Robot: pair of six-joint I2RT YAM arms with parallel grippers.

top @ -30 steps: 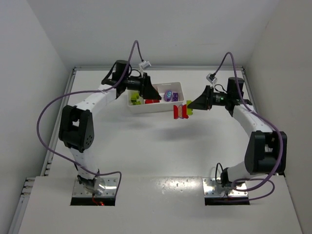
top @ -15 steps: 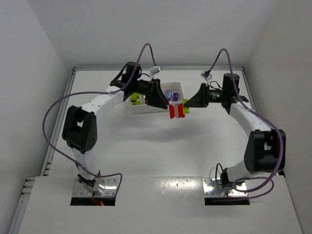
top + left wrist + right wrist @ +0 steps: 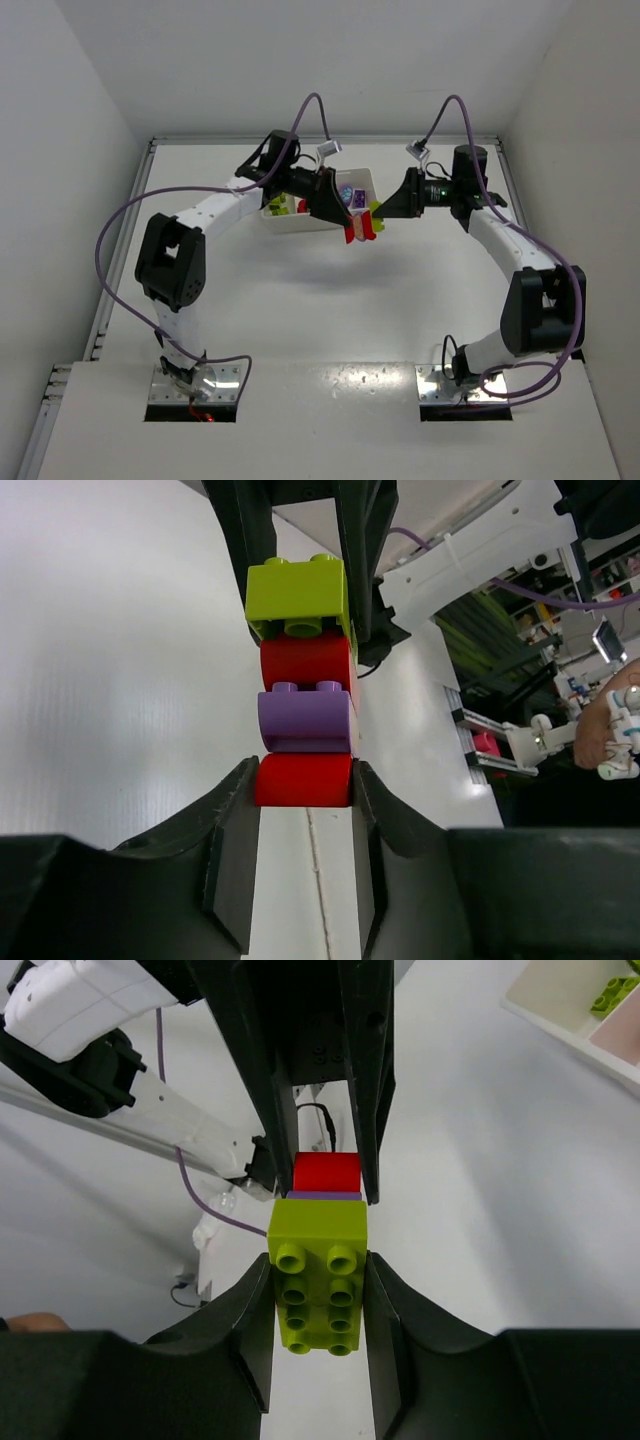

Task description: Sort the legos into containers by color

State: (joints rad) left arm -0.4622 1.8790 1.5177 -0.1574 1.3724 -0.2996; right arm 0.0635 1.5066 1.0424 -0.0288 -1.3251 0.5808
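A stack of legos hangs in the air just in front of the white tray's right end, held between both grippers. In the left wrist view it runs from a red brick (image 3: 303,780) through a purple one (image 3: 305,720) and another red one (image 3: 307,660) to a yellow-green brick (image 3: 297,590). My left gripper (image 3: 303,780) is shut on the near red brick. My right gripper (image 3: 318,1290) is shut on the yellow-green brick (image 3: 318,1285) at the other end. From above, the stack (image 3: 360,228) sits between the left gripper (image 3: 343,210) and the right gripper (image 3: 383,212).
The tray's containers hold yellow-green bricks (image 3: 279,208) at the left and a purple one (image 3: 347,194) at the right; the left arm hides the middle. A tray corner (image 3: 590,1025) shows in the right wrist view. White walls enclose the table.
My left arm swung right from over the tray to the stack, and its jaws closed on the red end brick. The right gripper carried the stack slightly left, toward the tray.
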